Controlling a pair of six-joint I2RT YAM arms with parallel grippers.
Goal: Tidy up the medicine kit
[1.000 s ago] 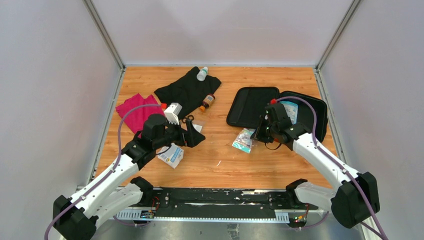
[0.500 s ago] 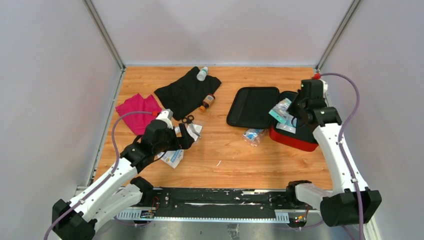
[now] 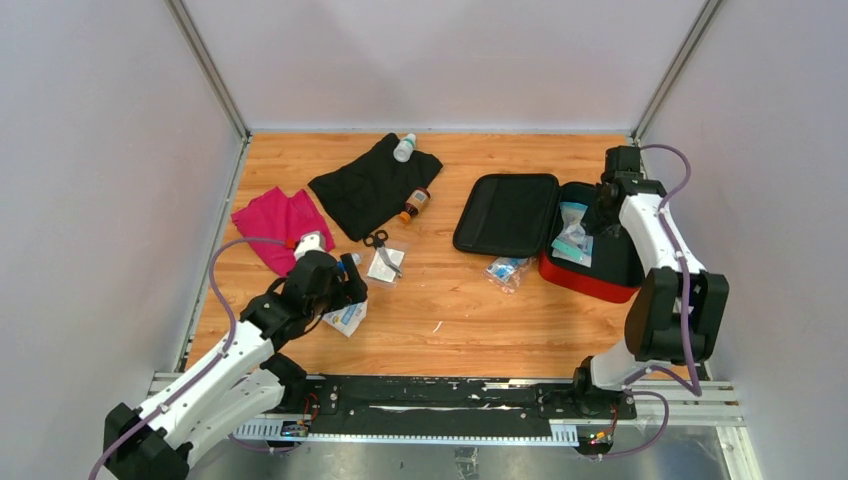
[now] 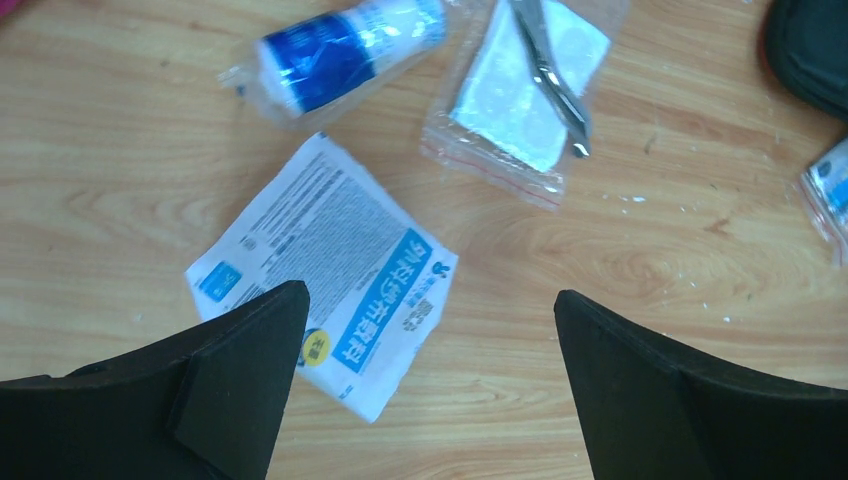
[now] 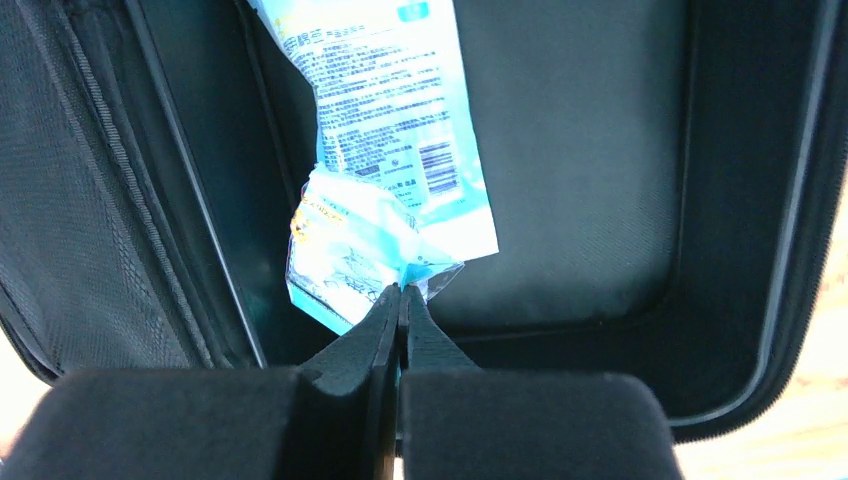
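Two jobs: right gripper (image 5: 400, 300) pinches teal packet (image 5: 345, 250) over open medicine kit (image 3: 580, 282) for drop-in; left gripper (image 4: 430, 302) splayed above near-left white sachet (image 4: 320, 260).

**Cropped and illegible items**

Left wrist view: the scissors (image 4: 548, 70) run off the top edge, and a clear packet (image 4: 830, 195) is cropped at the right edge.

Right wrist view: the blue packet (image 5: 400, 120) leaves the top edge, its print unreadable. The medicine kit (image 5: 600, 150) overruns the frame.

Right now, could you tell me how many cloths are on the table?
2: a black cloth at the far middle and a magenta cloth nearer the left edge; none appears hidden.
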